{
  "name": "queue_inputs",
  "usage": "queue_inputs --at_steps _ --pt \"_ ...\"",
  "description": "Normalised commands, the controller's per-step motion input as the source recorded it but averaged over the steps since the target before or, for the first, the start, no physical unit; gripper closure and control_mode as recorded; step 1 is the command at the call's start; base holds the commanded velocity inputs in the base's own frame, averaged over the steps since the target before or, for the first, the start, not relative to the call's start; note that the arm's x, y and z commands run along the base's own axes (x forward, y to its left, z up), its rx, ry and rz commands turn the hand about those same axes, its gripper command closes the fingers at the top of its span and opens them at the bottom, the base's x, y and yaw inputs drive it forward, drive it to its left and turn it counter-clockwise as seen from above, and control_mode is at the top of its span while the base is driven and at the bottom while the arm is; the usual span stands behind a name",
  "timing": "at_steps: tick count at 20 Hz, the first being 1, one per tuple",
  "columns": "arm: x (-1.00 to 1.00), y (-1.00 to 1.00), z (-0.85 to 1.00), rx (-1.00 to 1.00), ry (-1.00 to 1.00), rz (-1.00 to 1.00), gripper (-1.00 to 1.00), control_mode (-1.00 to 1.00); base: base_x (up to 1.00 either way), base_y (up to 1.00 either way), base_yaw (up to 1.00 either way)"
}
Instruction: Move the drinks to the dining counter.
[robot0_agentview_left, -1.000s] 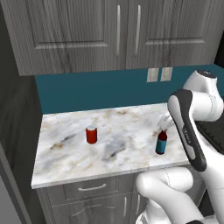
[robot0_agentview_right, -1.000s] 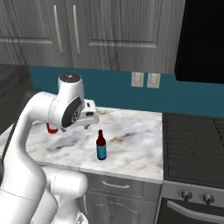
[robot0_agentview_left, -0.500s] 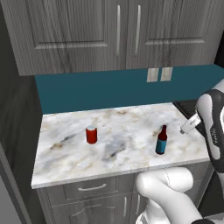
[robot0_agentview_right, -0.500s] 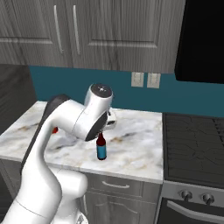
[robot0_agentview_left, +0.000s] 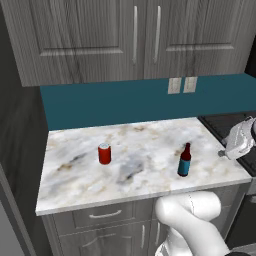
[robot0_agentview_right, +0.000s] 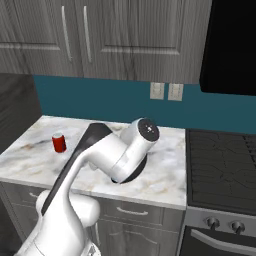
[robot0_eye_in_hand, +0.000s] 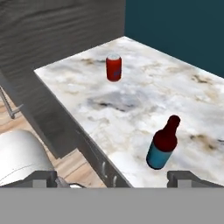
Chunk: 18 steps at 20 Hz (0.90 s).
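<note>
The slim dark bottle (robot0_agentview_left: 184, 160) stands upright near the front right of the marble bench (robot0_agentview_left: 70, 192), the narrow top under the teal backsplash (robot0_agentview_left: 125, 102). The red soda can (robot0_agentview_left: 104, 153) stands upright well to its left, toward the bench's middle left. Neither drink has shifted over the last second; both are still on this bench and not yet on the dining counter.

What has changed is the arm. A second ago its forearm crossed in front of the bottle in the left base view; it has since swung out to the right, so that its white wrist now hangs above the right part of the bench. In the hand view the camera looks left along the bench from its right end, with the bottle (robot0_eye_in_hand: 163, 143) close and the can (robot0_eye_in_hand: 113, 67) farther off.

The claw (robot0_eye_in_hand: 112, 178) has its two tips set wide apart at the bottom of the hand view, with nothing between them, so it is released and empty.

This reads as a repositioning toward the bottle, the nearer drink. The task is at its start: no drink is grasped, and both must be carried.
</note>
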Motion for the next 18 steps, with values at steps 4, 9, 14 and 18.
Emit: queue_inputs --at_steps 4,9,14,18 --pt "0.01 0.0 -0.23 0.02 -0.24 0.14 -1.0 -1.0 0.0 0.0 0.0" --pt "0.18 0.05 -0.26 0.0 -0.18 0.06 -1.0 -1.0 0.0 0.0 0.0" --pt "0.35 0.0 -0.21 0.0 -0.1 0.0 -1.0 -1.0 0.0 0.0 0.0" --pt "0.37 0.0 -0.03 0.0 -0.01 0.0 -1.0 -1.0 0.0 0.0 0.0"
